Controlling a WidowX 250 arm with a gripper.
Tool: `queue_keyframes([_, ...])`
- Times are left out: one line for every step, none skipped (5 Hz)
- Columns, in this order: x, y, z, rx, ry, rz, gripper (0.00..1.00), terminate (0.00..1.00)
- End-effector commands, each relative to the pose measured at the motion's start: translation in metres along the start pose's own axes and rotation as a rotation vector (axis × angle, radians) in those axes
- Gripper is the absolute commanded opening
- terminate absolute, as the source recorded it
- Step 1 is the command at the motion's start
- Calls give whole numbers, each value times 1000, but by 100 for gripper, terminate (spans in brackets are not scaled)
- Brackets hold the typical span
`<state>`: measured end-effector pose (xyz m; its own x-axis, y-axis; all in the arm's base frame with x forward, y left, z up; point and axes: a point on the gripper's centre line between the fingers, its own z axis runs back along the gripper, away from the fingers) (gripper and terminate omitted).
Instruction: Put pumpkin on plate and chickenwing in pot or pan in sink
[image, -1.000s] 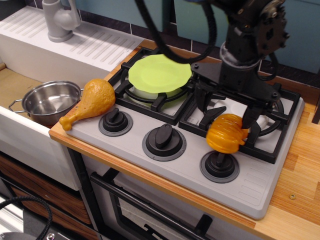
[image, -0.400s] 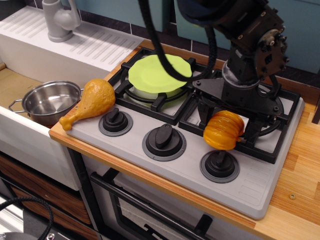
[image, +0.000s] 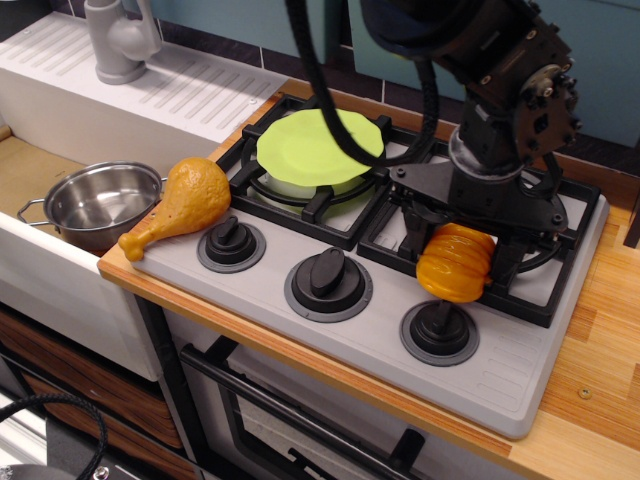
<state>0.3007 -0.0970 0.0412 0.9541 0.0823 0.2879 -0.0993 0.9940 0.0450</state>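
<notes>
The glossy orange ribbed pumpkin (image: 456, 264) sits between my gripper's (image: 458, 250) black fingers, over the front edge of the right burner grate. The gripper is shut on it from above. The lime-green plate (image: 318, 146) lies on the left burner grate, to the left of and behind the gripper. The golden-brown chickenwing (image: 186, 203) lies on the stove's front left corner, its bone end pointing left over the wooden edge. The steel pot (image: 100, 203) stands in the sink (image: 30, 170), just left of the chickenwing.
A grey stove (image: 500, 370) with three black knobs (image: 327, 276) and black grates fills the middle. A grey faucet (image: 118, 40) and a ridged white drainboard (image: 195, 92) are at the back left. A wooden counter (image: 600, 330) runs along the right.
The fingers have closed in on the pumpkin, which has turned and shifted slightly. The arm's wrist has rotated a little. The plate, chickenwing and pot have not moved.
</notes>
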Motion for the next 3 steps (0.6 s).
queue_keyframes([12,-8,31,5,53,11,0,0])
queue_keyframes([14,-5,50,13,73,-6,0,0])
queue_keyframes([20,3,68,19,88,-37,0,0])
